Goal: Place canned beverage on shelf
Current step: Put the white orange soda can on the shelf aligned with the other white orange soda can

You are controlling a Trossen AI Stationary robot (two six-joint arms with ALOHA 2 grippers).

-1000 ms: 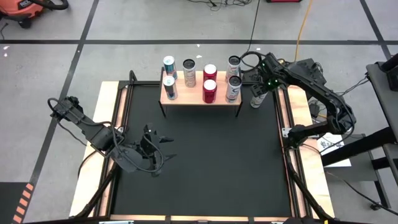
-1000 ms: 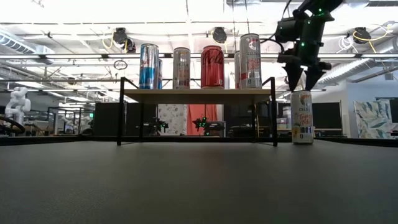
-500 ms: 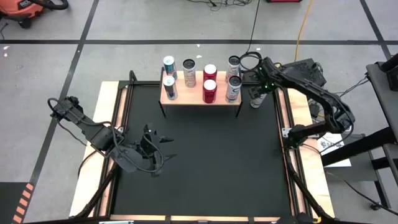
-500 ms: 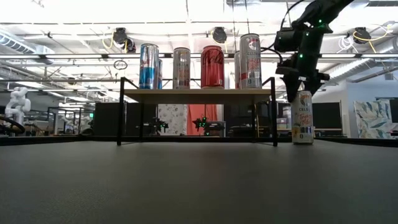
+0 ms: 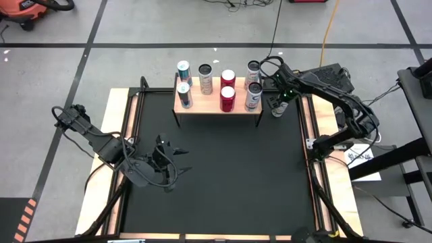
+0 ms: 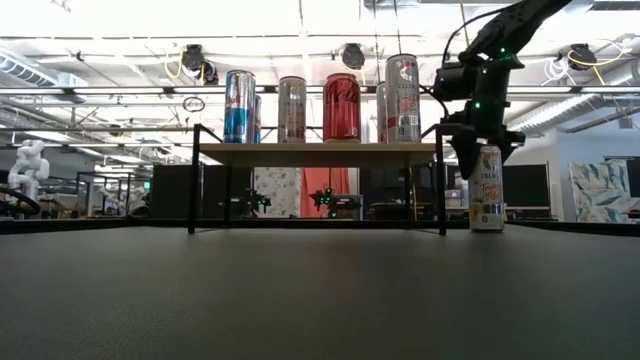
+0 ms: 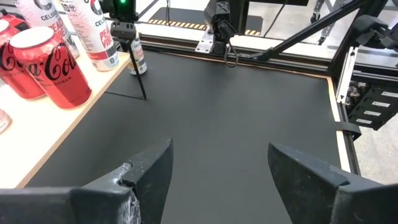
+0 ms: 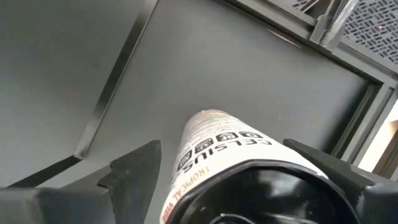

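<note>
A white Celsius can (image 6: 487, 190) stands upright on its base on the black mat, just right of the shelf (image 5: 216, 106). It also shows in the high view (image 5: 277, 109) and the right wrist view (image 8: 217, 146). The light-wood shelf on black legs (image 6: 320, 153) carries several upright cans in two rows. My right gripper (image 6: 480, 150) is open and points down over the can. Its fingers (image 8: 138, 167) stand on either side of the can's upper part, with a gap showing. My left gripper (image 5: 177, 160) is open and empty over the mat's near left part (image 7: 217, 168).
The shelf's right front leg (image 6: 441, 180) stands close beside the can and my right gripper. Wooden strips (image 5: 309, 128) border the mat. The mat's middle and near part (image 5: 223, 182) is bare.
My right gripper has come down and moved a little toward the table's near left. It went from above the can to where its fingers straddle the can's top. The can has stayed in place.
</note>
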